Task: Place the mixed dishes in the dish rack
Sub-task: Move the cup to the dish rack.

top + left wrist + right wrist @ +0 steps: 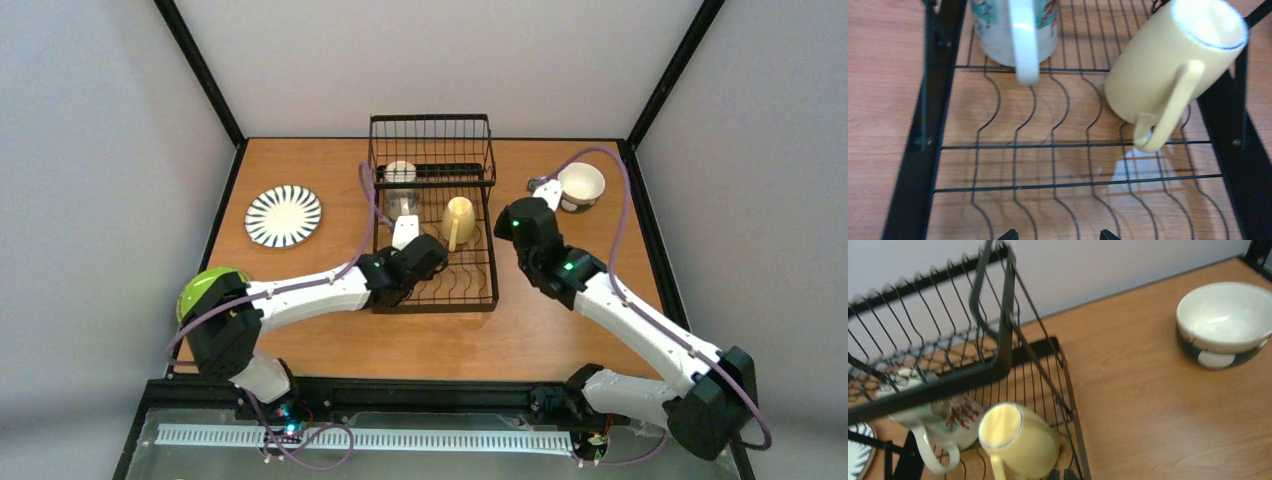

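Broadly, largest first: pale grey walls (440,60) close in the far side and both flanks, with black posts at the corners, so room to swing is limited on left and right. Wooden table (560,330), flat and smooth, bare between the rack and the bowl. Black wire dish rack (430,118), centre-far, tall basket at its far end, curved plate slots at the near end unfilled. Striped plate (283,216), lying flat left of the rack, well apart from it. Lime-green plate (200,288), near-left edge, partly hidden by the left arm's shoulder. Bowl (581,184), upright and mouth up, far right, well apart from the rack. Patterned mug (400,178) and yellow mug (459,220), both already in the rack, the yellow one tipped with its handle toward the near side. Left claw (1058,235), fingers apart and holding nothing, over the plate slots, just near of the mugs. Right claw (1060,473), fingertips drawn close together with nothing between them, just left of the bowl. Judgement: the bowl is the likely next item; the right arm is much the nearer, and it would need to open, then turn right toward the rim.
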`<action>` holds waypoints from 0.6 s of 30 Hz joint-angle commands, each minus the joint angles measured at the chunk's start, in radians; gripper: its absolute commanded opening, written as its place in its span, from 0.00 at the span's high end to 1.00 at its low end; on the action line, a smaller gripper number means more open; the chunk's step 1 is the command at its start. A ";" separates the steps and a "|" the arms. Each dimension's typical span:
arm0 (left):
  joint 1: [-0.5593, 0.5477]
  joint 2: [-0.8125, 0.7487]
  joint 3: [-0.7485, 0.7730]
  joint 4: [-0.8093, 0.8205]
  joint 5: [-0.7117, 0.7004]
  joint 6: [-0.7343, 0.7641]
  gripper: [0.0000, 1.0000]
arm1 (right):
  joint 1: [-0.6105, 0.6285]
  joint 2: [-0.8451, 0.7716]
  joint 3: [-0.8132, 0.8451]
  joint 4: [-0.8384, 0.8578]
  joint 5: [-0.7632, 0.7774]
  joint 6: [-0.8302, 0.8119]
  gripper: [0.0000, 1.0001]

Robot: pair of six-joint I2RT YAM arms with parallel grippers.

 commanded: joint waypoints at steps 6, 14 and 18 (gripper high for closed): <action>-0.012 -0.203 -0.244 0.249 -0.104 0.005 0.12 | 0.082 0.158 -0.149 0.201 0.025 0.040 0.98; -0.012 -0.237 -0.340 0.367 -0.138 0.058 0.12 | 0.092 0.273 -0.300 0.581 0.044 0.014 0.98; -0.012 -0.235 -0.361 0.422 -0.149 0.061 0.12 | 0.097 0.360 -0.294 0.681 0.036 -0.012 0.98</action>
